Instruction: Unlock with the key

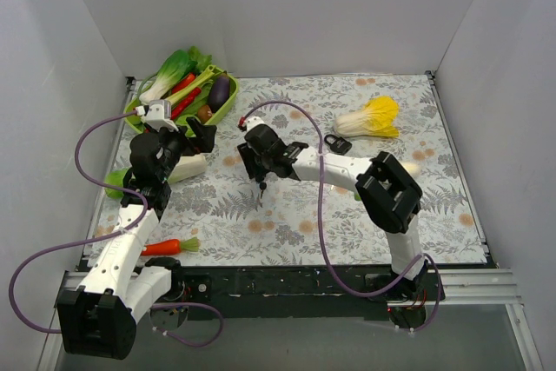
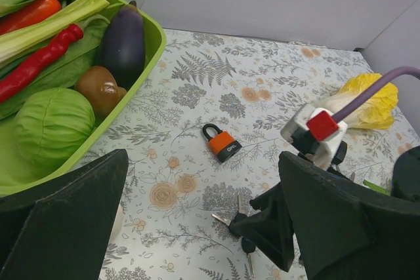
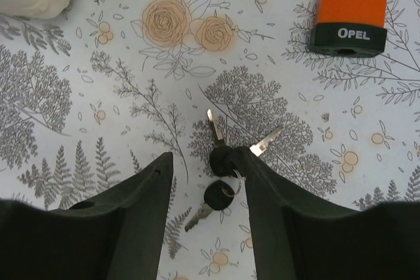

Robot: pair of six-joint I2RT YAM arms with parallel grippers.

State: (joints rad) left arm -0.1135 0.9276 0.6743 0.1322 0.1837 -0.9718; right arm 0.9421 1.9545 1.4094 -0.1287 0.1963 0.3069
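An orange and black padlock (image 3: 346, 21) lies flat on the floral mat, shackle pointing away; it also shows in the left wrist view (image 2: 222, 143). A ring of three black-headed keys (image 3: 222, 174) lies on the mat and also shows in the left wrist view (image 2: 231, 220). My right gripper (image 3: 205, 160) is open with its jaws either side of the keys, and its right fingertip (image 3: 252, 162) is still above the keys. In the top view it (image 1: 261, 178) is low over the keys (image 1: 261, 191). My left gripper (image 2: 202, 181) is open and empty, short of the padlock.
A green tray (image 1: 222, 108) of vegetables stands at the back left. A white daikon (image 1: 189, 168) lies by the left arm, a carrot (image 1: 170, 247) near the front left. A yellow cabbage (image 1: 373, 117) and a small black object (image 1: 337, 143) lie at the back right.
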